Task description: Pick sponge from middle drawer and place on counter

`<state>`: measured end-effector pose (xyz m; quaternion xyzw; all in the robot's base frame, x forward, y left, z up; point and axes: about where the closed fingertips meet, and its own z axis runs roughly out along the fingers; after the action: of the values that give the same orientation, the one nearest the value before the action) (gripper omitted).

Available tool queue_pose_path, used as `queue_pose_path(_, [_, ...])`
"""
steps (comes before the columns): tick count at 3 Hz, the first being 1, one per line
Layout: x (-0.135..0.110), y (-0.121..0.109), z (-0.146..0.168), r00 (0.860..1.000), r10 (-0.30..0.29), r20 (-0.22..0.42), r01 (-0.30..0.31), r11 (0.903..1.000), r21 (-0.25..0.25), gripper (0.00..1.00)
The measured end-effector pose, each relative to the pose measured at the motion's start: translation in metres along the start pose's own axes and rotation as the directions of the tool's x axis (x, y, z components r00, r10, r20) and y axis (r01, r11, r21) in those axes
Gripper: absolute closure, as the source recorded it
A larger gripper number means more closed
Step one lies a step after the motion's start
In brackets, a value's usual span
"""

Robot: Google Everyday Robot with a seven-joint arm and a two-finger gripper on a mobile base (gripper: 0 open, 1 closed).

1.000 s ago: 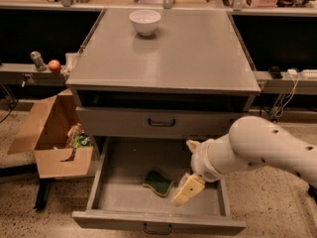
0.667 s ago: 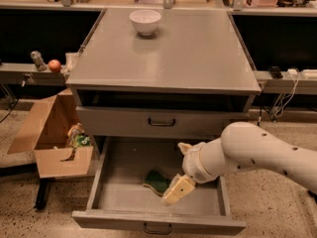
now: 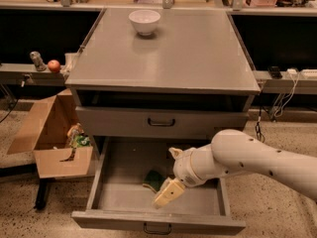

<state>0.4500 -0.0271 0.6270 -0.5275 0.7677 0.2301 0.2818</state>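
Note:
The middle drawer (image 3: 124, 202) stands pulled open at the bottom of the grey cabinet. The sponge (image 3: 154, 179), dark green face up with a yellow edge, lies on the drawer floor near the middle. My gripper (image 3: 166, 195) reaches down into the drawer from the right and hangs just right of and in front of the sponge, partly covering it. The counter (image 3: 168, 48) is the cabinet's flat grey top, above the drawer.
A white bowl (image 3: 144, 21) stands at the back of the counter. A shut drawer front (image 3: 161, 122) with a black bar handle sits above the open drawer. An open cardboard box (image 3: 54, 138) stands on the floor to the left. An apple (image 3: 54, 66) rests on the left shelf.
My arm and gripper have moved left inside the drawer, closer to the sponge. The sponge has not moved.

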Motion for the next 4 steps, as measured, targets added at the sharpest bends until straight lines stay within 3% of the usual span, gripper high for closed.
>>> queue_pose_path(1, [0.015,-0.011,0.017,1.0,0.019,0.026,-0.018,0.9998,-0.005,0.0])
queue_pose_path(2, [0.047,-0.043,0.052,0.993,0.031,0.112,-0.033,0.9993,0.018,0.0])
queue_pose_path(3, [0.078,-0.069,0.096,0.987,0.017,0.157,-0.02,0.9996,0.018,0.0])
queue_pose_path(4, [0.099,-0.092,0.139,0.991,-0.022,0.131,0.018,0.9993,0.032,0.0])
